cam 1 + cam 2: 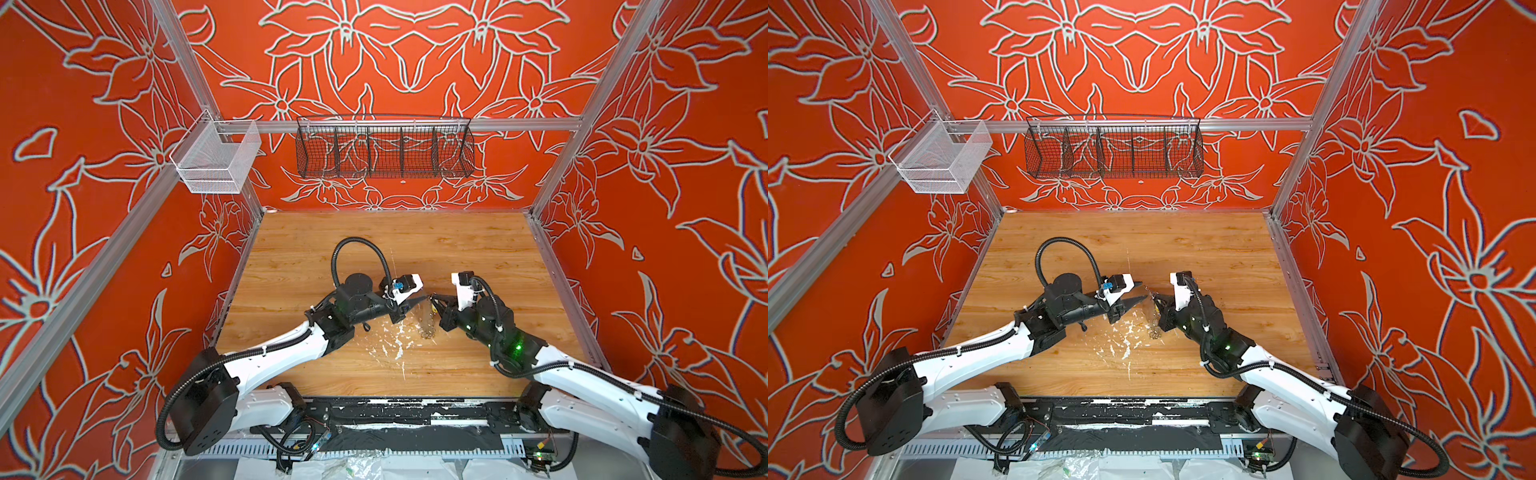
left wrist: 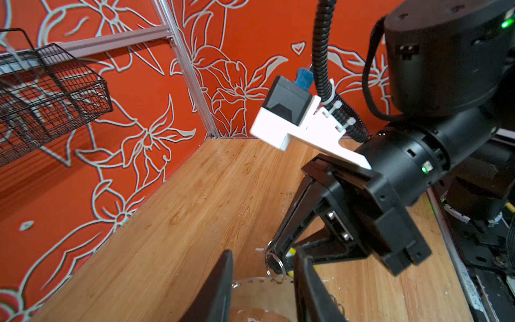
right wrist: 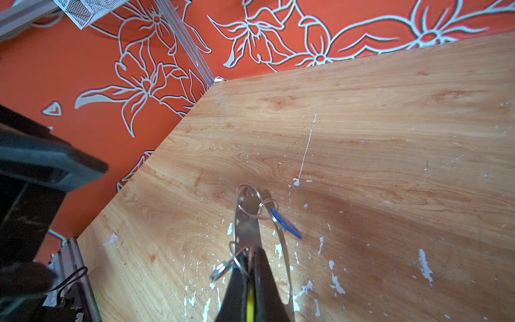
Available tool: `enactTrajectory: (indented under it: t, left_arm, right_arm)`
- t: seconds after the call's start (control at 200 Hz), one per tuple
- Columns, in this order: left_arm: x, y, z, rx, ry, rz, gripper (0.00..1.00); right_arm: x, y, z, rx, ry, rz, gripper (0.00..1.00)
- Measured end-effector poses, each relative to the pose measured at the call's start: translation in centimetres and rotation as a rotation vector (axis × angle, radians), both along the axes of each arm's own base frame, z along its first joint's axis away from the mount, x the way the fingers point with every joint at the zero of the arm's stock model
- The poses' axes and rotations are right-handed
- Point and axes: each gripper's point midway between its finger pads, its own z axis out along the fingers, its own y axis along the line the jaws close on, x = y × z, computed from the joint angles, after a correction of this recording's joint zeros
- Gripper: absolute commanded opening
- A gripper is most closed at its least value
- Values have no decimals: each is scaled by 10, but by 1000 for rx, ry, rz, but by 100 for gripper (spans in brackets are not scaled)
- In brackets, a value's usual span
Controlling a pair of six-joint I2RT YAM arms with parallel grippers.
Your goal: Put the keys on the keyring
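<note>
Your right gripper (image 3: 252, 267) pinches the keyring (image 3: 246, 223) upright off the bench (image 3: 362, 111), blue-tagged key (image 3: 285, 224) hanging; left gripper (image 2: 263, 281) spread beside it.

Orange-red walls (image 1: 415, 62) carry pale grey flower outlines. The light wood-grain table (image 1: 415, 249) is flecked white; one key tag (image 3: 287, 227) blue, another (image 3: 250, 302) yellow.

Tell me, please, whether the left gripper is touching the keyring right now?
Apart. The left wrist view shows the left gripper open, its fingers standing clear on either side of the keyring with bare gaps.
</note>
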Motion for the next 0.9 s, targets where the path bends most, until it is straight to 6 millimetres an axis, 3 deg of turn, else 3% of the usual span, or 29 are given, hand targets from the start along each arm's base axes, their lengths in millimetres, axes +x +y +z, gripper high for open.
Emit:
enactTrajectory:
  t: [0.325, 0.896]
  left_arm:
    - [8, -15, -29, 122, 102, -43, 41]
    - [13, -13, -34, 145, 113, -13, 42]
  right_arm:
    - [1, -5, -7, -38, 6, -18, 0]
    - [4, -16, -12, -76, 14, -75, 0]
